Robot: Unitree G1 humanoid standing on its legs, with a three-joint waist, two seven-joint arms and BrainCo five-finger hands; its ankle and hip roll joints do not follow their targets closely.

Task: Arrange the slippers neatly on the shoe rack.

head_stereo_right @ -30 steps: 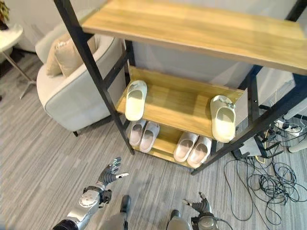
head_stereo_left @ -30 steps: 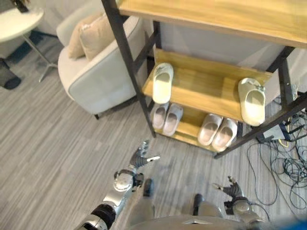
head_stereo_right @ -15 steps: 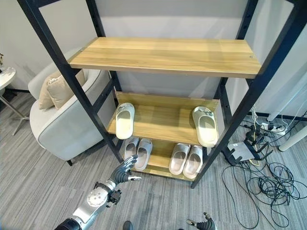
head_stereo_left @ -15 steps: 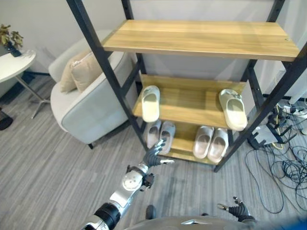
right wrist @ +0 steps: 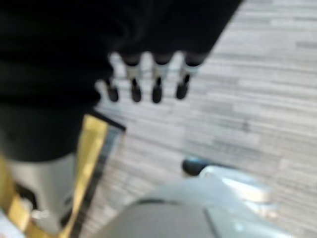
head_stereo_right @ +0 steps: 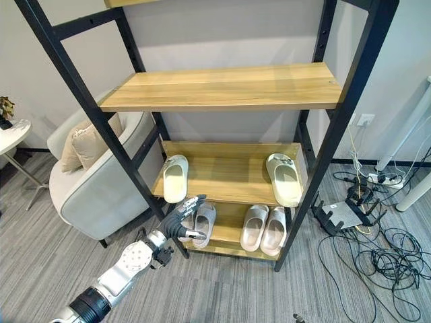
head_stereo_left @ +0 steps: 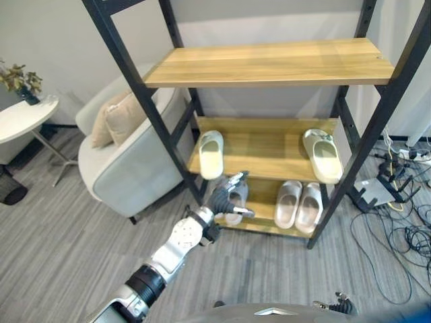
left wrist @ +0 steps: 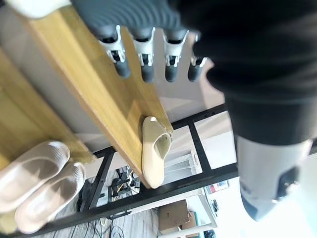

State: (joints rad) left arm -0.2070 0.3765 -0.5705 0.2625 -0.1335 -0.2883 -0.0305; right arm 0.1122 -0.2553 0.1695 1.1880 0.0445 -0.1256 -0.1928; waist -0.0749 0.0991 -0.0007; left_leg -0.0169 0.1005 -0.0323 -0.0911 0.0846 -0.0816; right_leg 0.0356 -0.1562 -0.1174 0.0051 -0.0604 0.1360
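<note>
Shoe rack (head_stereo_right: 128, 165): black frame, wooden shelves, centre of the frame; over the last second the whole view had swung upward, so the top shelf (head_stereo_right: 222, 87) came fully into sight; a camera move, the rack itself unmoved. Middle shelf (head_stereo_right: 229, 176): two pale slippers, one at the left end (head_stereo_right: 174, 177), one at the right end (head_stereo_right: 283, 178), well apart and not paired. Bottom shelf (head_stereo_right: 225, 234): one pair of pinkish slippers at centre right (head_stereo_right: 263, 228), side by side; another slipper at centre left (head_stereo_right: 204, 222), partly behind the hand, its mate largely hidden. Left hand (head_stereo_right: 178, 219): had risen from low over the floor to the rack's front left post, level with the gap between middle and bottom shelves; fingers (left wrist: 143, 59) straight and spread, thumb out, nothing held; its wrist view looked along the middle shelf toward the right-end slipper (left wrist: 156, 156). Right hand (right wrist: 143, 84): had stayed low, at the lower edge of the frame; fingers relaxed and straight over the grey floor (head_stereo_right: 337, 289), nothing held. Armchair (head_stereo_right: 94, 188) with cushions at left, side table (head_stereo_right: 10, 134) at far left. Judgement: the reach had begun but no slipper was yet gripped; the left-end slipper on the middle shelf appeared the likely first target; pairing of the split slippers was not yet done.
</note>
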